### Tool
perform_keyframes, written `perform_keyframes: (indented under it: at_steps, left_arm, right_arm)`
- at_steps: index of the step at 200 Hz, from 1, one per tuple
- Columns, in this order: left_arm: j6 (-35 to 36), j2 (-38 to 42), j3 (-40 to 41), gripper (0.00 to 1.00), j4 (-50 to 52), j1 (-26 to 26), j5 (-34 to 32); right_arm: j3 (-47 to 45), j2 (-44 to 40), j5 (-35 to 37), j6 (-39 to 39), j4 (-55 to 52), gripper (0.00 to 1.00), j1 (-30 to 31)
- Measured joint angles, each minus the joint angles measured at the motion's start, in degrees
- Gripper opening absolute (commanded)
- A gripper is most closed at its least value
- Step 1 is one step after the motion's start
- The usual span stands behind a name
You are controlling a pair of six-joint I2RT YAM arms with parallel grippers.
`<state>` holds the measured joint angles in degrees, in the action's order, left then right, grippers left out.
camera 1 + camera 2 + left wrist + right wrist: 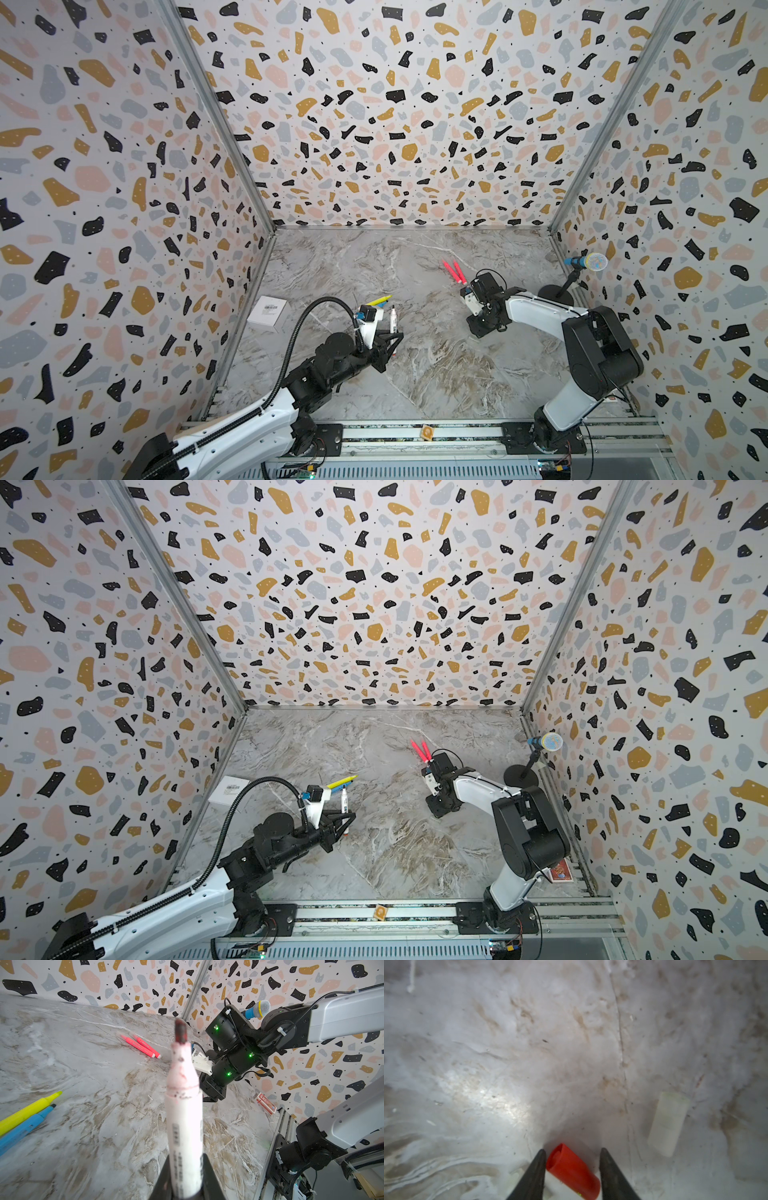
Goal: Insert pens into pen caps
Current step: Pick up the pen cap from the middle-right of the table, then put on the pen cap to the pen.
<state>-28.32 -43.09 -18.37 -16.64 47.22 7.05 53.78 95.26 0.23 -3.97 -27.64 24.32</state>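
My left gripper (185, 1159) is shut on the white-barrelled pen (185, 1105) low on its barrel. The pen's dark, uncapped tip points up and it is held above the table (392, 318). My right gripper (572, 1150) points down at the table and is open. A red-orange pen cap (571, 1167) lies slantwise between its fingers, against one of them. A translucent white pen cap (668, 1124) lies off to one side. Two pink pens (455, 272) lie just behind the right wrist. A yellow pen (29, 1109) and a light blue pen (25, 1126) lie side by side by the left gripper.
A white box (268, 312) leans at the left wall. A microphone (588, 262) on a round-footed stand is by the right wall, and a red card box (559, 870) lies in the front right corner. A small tan item (427, 432) sits on the front rail.
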Motion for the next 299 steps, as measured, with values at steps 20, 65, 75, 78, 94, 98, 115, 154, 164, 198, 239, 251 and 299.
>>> perform_keyframes:
  at_steps: [20,65,75,78,94,98,115,154,164,198,239,251,299]
  left_arm:
    - [0.0,0.0,0.0,0.00,0.0,-0.2,0.1]
    - [0.0,0.0,0.0,0.00,0.0,-0.3,0.2]
    - [0.0,0.0,0.0,0.00,0.0,-0.3,0.2]
    - [0.0,0.0,0.0,0.00,0.0,-0.3,0.2]
    - [0.0,0.0,0.0,0.00,0.0,-0.3,0.2]
    - [0.0,0.0,0.0,0.00,0.0,-0.3,0.2]
    - [0.0,0.0,0.0,0.00,0.0,-0.3,0.2]
    - [0.2,-0.3,0.0,0.00,0.0,-0.3,0.4]
    - [0.1,-0.9,0.0,0.00,-0.2,-0.3,0.6]
    - [-1.6,-4.1,0.5,0.00,-4.2,0.5,1.1]
    - [-4.5,-9.9,1.2,0.00,-11.5,6.3,-1.8]
    - [-5.1,-11.4,1.2,0.00,-13.7,7.6,-2.6]
    - [-5.8,-19.5,-1.2,0.00,-18.7,10.8,-3.7]
  right_arm:
    - [0.0,0.0,-0.1,0.0,0.0,0.27,0.3]
    - [0.1,0.1,0.3,1.3,-0.3,0.20,1.1]
    - [0.2,0.2,0.5,1.8,-0.5,0.17,1.2]
    - [0.3,0.3,0.5,1.8,-0.5,0.16,1.2]
    - [0.6,0.4,0.7,2.7,-0.8,0.10,1.2]
    - [0.6,0.4,0.7,2.9,-0.9,0.08,1.2]
    - [0.7,0.4,0.6,3.9,-0.9,0.05,1.2]
    - [0.6,-2.8,-2.2,5.7,0.0,0.04,1.3]
    - [0.6,-6.3,-4.2,6.3,1.2,0.04,1.3]
    - [0.5,-21.5,-12.8,10.0,10.7,0.04,1.3]
    - [-7.2,-33.2,-25.3,22.1,33.8,0.02,1.3]
    - [-10.0,-33.2,-29.4,26.7,40.7,0.00,1.5]
    - [-13.3,-26.6,-38.6,39.6,59.6,0.00,5.5]
